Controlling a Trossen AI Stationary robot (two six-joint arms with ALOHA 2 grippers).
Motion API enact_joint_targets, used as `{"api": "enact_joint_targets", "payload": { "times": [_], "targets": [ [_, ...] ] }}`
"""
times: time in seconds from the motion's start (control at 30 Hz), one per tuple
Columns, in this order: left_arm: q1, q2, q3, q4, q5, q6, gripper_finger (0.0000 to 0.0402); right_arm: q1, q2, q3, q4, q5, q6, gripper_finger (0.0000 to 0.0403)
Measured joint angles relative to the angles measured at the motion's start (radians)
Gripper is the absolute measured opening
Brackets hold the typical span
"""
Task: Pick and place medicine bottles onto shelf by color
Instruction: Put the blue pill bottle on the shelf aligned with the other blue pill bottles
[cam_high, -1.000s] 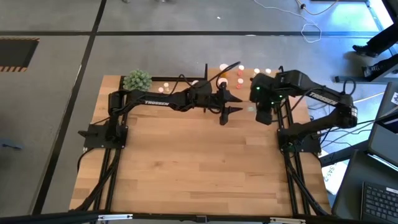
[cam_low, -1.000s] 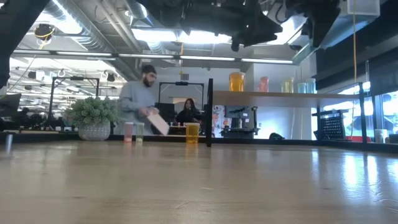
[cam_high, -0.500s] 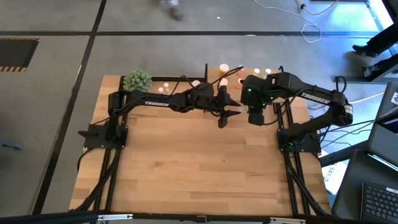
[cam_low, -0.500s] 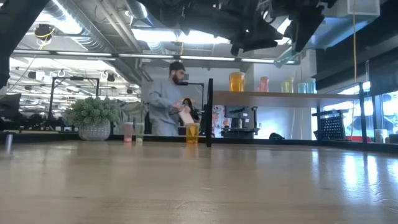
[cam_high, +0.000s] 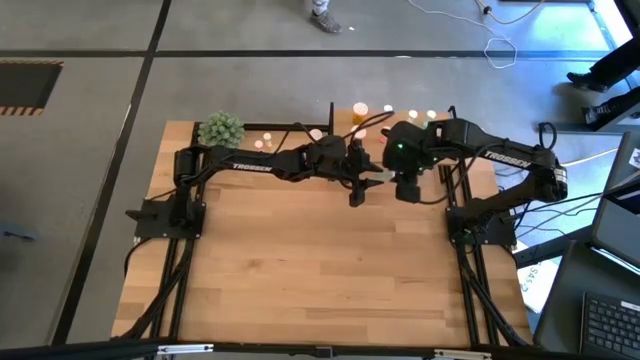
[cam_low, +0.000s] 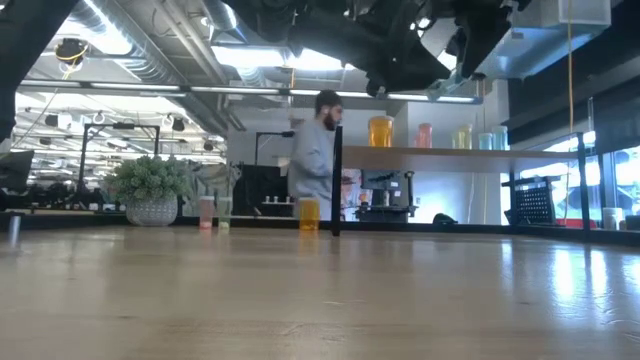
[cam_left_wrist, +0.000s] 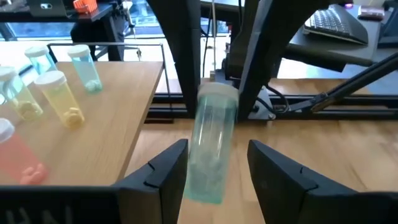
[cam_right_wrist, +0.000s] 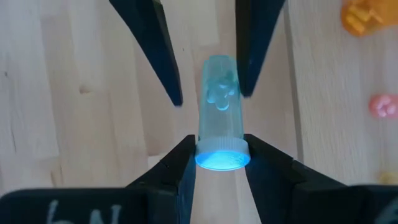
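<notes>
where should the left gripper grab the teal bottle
On the bare body of the teal bottle, coming from its base end: the right gripper clamps the cap, and the open left gripper straddles its round sides.

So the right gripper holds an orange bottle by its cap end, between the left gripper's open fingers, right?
Not orange. The right wrist view shows the bottle is pale blue-green; the right gripper holds it by its cap end, between the open fingers of the left gripper.
</notes>
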Motion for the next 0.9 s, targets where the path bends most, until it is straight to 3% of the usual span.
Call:
{"api": "enact_joint_targets", "payload": {
  "times": [0.63,0.9],
  "targets": [
    [0.000,0.000,0.000,-0.020,0.001,0.013,0.0161,0.031,0.000,0.000,0.046,0.000,-0.001,0.0124],
    [0.000,0.000,0.000,-0.020,0.004,0.019,0.0108,0.031,0.000,0.000,0.046,0.000,-0.002,0.0124]
  ]
}}
